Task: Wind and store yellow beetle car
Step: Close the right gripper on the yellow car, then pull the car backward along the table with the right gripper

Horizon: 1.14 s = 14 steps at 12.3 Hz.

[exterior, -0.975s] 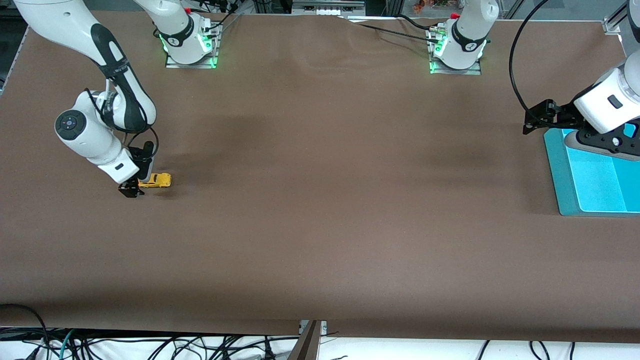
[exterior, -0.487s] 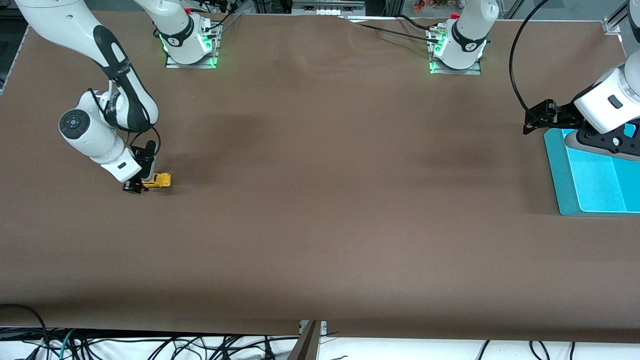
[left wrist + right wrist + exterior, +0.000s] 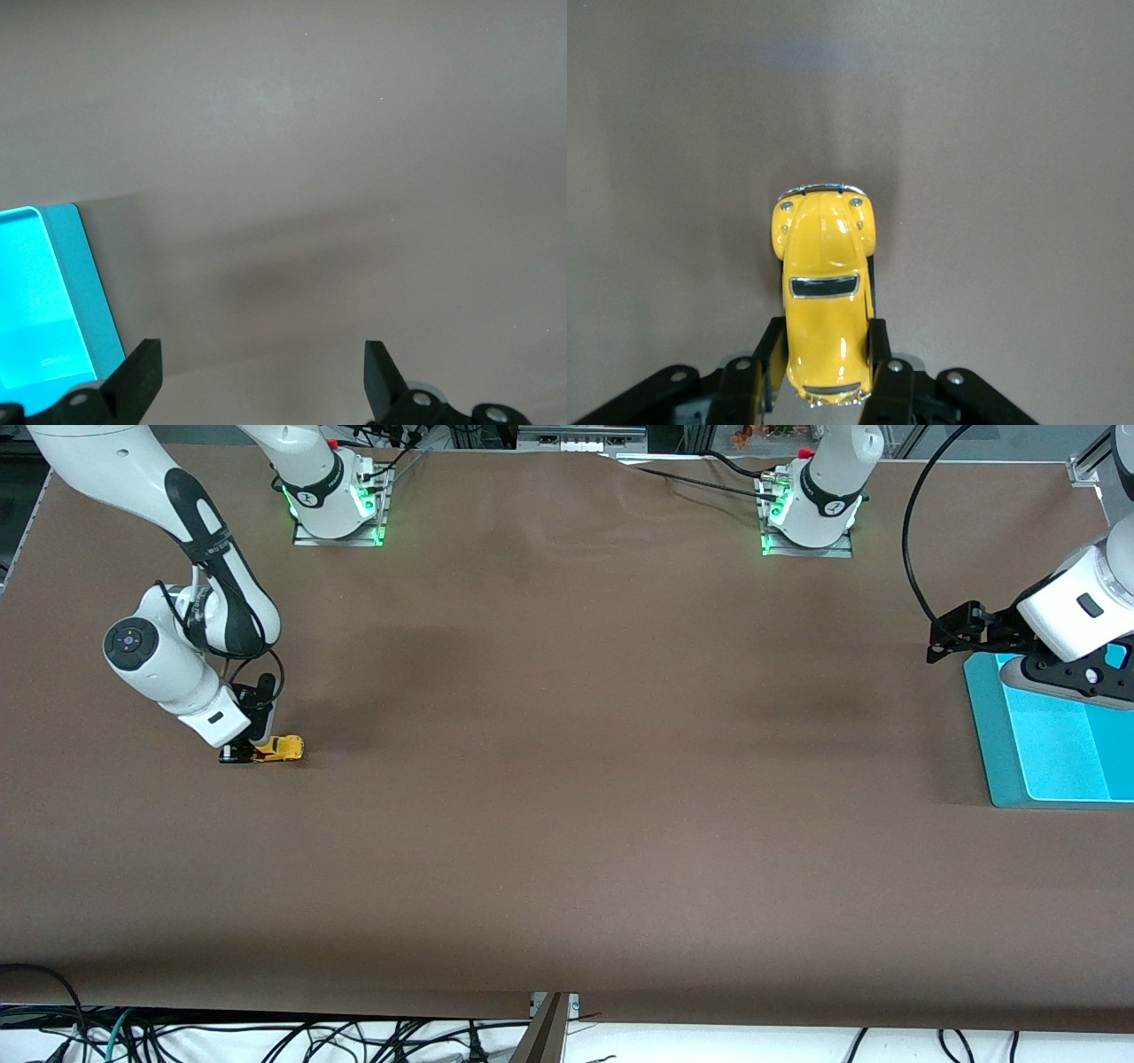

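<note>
The yellow beetle car (image 3: 281, 748) sits on the brown table near the right arm's end. In the right wrist view the car (image 3: 824, 292) lies between my right gripper's fingers (image 3: 771, 354), which press on both sides of its rear half. My right gripper (image 3: 248, 751) is low at the table, shut on the car. My left gripper (image 3: 948, 638) hangs open and empty high over the table beside the teal tray (image 3: 988, 726); its fingertips (image 3: 142, 376) stand wide apart, and the arm waits.
The teal tray (image 3: 84, 274) lies at the left arm's end of the table, with a lighter inner floor. The two arm bases (image 3: 337, 505) stand along the table's back edge. Cables hang below the front edge.
My right gripper has come down and closed in on the rear of the car, fingers now on both its sides. The car has barely moved. The left arm is still.
</note>
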Motion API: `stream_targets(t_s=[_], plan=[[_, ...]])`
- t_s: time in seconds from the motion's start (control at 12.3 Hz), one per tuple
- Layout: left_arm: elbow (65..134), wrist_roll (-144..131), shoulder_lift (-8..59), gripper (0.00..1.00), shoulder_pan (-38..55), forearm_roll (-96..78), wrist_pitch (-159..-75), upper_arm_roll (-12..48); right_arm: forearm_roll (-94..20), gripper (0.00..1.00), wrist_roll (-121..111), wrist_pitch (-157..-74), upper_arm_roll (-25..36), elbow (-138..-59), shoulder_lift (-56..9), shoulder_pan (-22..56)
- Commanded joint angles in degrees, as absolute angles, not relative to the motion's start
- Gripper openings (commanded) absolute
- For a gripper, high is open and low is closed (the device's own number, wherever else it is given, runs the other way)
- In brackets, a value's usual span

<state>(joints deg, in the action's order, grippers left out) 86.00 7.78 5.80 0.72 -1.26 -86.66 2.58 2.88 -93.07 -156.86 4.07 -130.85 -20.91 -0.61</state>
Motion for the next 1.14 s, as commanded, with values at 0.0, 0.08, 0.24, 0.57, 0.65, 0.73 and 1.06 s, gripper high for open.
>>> stream_targets(t_s=[0.0,0.08,0.24,0.57,0.65,0.73,1.06], plan=[[84.37,7.73,6.50,1.00,0.79,-2.37,-85.69,2.55,2.64,0.22,-96.14,-157.85,3.69,-131.92,-22.05,-3.59],[84.37,7.73,6.50,1.00,0.79,-2.37,-85.69,2.55,2.64,0.23,-97.54,-157.94,3.69,-131.75,-22.67,-5.78],[84.37,7.73,6.50,1.00,0.79,-2.37,-85.61,2.55,2.81,0.25,-101.32,-158.20,3.60,-130.96,-23.55,-10.09],[84.37,7.73,6.50,1.00,0.70,-2.37,-85.61,2.55,2.73,0.26,-107.47,-158.20,3.60,-128.07,-24.69,-17.91],[84.37,7.73,6.50,1.00,0.79,-2.37,-85.61,2.55,2.72,0.27,-108.36,-158.20,3.52,-126.84,-25.65,-19.06],[84.37,7.73,6.50,1.00,0.79,-2.37,-85.61,2.55,2.72,0.27,-109.33,-158.12,3.52,-125.78,-26.80,-20.12],[84.37,7.73,6.50,1.00,0.70,-2.37,-85.69,2.55,2.29,0.65,-109.60,-157.68,2.55,-124.63,-27.07,-20.65]])
